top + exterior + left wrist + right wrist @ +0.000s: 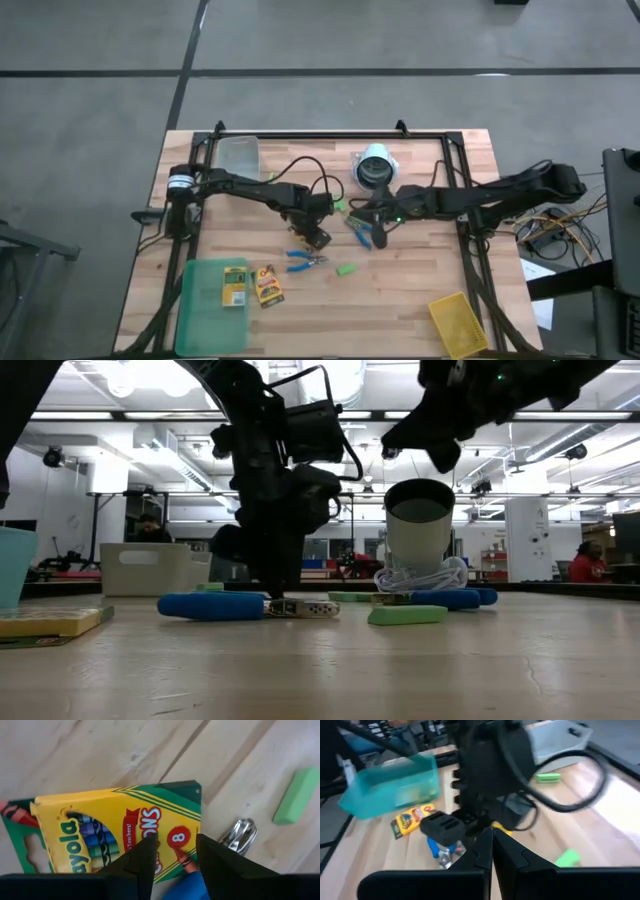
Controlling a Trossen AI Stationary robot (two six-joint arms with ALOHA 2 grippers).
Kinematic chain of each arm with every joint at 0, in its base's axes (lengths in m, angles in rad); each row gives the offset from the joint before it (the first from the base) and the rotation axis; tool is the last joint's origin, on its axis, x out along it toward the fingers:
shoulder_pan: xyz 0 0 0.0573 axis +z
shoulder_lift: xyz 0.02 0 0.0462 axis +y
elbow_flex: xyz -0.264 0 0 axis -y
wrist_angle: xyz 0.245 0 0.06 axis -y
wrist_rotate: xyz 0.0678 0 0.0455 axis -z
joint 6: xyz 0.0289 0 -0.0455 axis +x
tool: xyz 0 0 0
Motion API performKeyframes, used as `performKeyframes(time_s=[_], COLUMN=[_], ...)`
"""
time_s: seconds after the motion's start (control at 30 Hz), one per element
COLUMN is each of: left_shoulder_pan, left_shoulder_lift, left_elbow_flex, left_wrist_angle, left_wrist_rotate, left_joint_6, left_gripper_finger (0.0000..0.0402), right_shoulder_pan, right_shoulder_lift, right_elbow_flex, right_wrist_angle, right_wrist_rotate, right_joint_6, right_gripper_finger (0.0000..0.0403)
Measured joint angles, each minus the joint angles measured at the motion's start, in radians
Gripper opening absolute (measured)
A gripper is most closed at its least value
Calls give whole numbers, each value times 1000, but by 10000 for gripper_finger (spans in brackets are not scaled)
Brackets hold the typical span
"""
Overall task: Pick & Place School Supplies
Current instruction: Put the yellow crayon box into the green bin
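A yellow-and-green crayon box (115, 830) fills my left wrist view, with my left gripper (175, 850) part open beside it, over the table's middle (316, 236). Blue-handled pliers (305, 261) lie just nearside of it, and a green eraser (345, 270) lies to their right. My right gripper (360, 214) hangs shut above the table (440, 450), over a second pair of pliers (362, 236). Another crayon box (268, 286) lies in the green tray (200, 320). My left gripper is near the crayon box's edge next to the printed "8" (179, 836), coming steeply from above. The box has its printed face toward the wrist; whether its far end rests on the table I cannot tell.
A white cup (375, 168) with a coiled cord stands behind the grippers, a clear container (240, 153) at the far left. A yellow bin (458, 322) sits at the near right corner. A second green eraser (340, 205) lies between the arms. People show beyond the table.
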Motion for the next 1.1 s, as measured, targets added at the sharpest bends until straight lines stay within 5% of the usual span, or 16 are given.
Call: performKeyframes(time_s=[0.37,0.7,0.9,1.1], left_shoulder_pan=[0,-2,2,9], left_shoulder_lift=[-3,-4,-28,-162], left_elbow_flex=[-1,0,-2,9], left_wrist_angle=[-9,-18,-21,-27], left_wrist_rotate=[-20,-206,-133,-115], left_joint_6=[313,490,477,278], left_gripper_finger=[146,146,147,147], right_shoulder_pan=[1,1,1,-4], right_shoulder_lift=[115,88,86,87], right_elbow_flex=[23,36,36,36], right_wrist_angle=[44,44,45,44], right_wrist_rotate=[-37,-37,-37,-37], right_joint_6=[52,48,49,27], right_gripper_finger=[8,8,8,8])
